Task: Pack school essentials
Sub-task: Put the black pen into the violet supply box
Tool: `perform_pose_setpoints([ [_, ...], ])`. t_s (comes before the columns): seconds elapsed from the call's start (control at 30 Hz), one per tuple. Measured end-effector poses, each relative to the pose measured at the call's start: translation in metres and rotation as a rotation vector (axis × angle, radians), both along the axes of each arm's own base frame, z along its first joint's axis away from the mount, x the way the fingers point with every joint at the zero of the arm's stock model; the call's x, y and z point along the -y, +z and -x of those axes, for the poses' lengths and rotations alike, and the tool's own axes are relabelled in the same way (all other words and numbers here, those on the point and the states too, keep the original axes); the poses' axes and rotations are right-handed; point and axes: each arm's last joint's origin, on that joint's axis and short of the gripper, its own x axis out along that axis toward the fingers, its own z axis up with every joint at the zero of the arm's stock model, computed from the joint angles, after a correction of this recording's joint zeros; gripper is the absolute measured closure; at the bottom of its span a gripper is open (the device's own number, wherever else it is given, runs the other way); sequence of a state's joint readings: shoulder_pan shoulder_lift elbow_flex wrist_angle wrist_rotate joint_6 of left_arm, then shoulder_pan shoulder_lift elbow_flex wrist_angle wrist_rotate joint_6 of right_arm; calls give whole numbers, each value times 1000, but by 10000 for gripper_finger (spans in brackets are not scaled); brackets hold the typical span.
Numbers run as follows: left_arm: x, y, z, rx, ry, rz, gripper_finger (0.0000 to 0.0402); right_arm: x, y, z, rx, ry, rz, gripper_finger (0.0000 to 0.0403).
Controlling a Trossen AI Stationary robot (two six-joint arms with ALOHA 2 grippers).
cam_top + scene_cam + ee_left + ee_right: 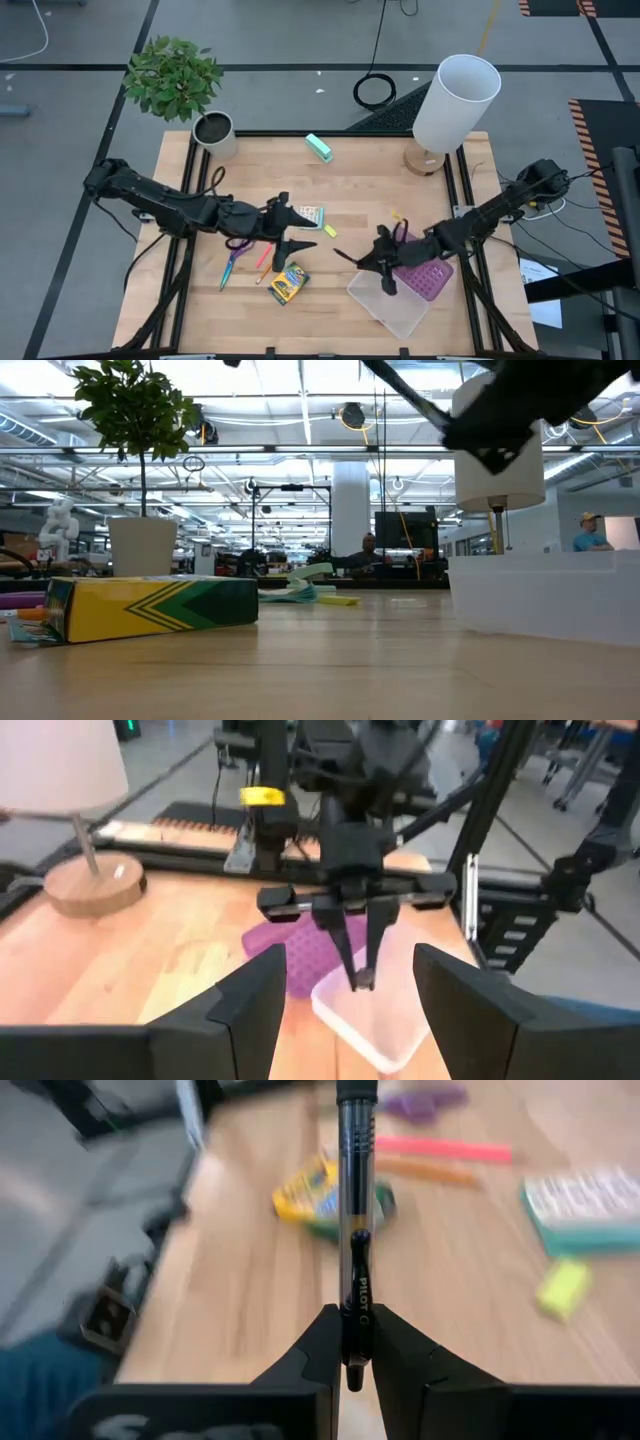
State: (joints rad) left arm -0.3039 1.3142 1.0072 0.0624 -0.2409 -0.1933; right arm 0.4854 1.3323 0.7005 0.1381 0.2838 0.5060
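My right gripper [350, 1330] is shut on a dark, clear-barrelled pen [352, 1200] above the table, beside a clear container [392, 305]. My left gripper [305, 228] hovers open over the middle of the table with nothing between its fingers. Lying flat on the table near it are purple-handled scissors [237, 246], a red pen [445, 1148], an orange pencil [430, 1170], a green-yellow crayon box [288, 284], a small stationery set [311, 215] and a tiny yellow eraser [330, 231]. My right gripper pinches the pen between its two fingers at the clip end [354, 1295]. The pen lies along the fingers and sticks out ahead of them toward the table's left [345, 255]. It is lifted clear of the table.
A purple perforated tray [428, 278] lies next to the clear container. At the back of the table stand a white lamp [455, 100] on a wooden base, a potted plant [175, 75] and a teal block [319, 148]. Bare wood shows along the near edge [350, 670].
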Motion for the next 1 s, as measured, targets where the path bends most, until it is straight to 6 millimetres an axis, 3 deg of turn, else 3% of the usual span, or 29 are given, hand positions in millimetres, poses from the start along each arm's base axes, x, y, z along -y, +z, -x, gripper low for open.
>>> perform_pose_setpoints([
  [0.33, 16, -3, 6, -30, 13, 15, 179, -34, 18, 21, -244, -88, -132, 372],
  [0.67, 20, -8, 9, -64, 59, -6, 179, -55, 9, 55, -430, -185, -221, 371],
  [1.0, 21, -14, 5, -89, 77, 30, 179, -63, 1, 67, -502, -244, -241, 371],
])
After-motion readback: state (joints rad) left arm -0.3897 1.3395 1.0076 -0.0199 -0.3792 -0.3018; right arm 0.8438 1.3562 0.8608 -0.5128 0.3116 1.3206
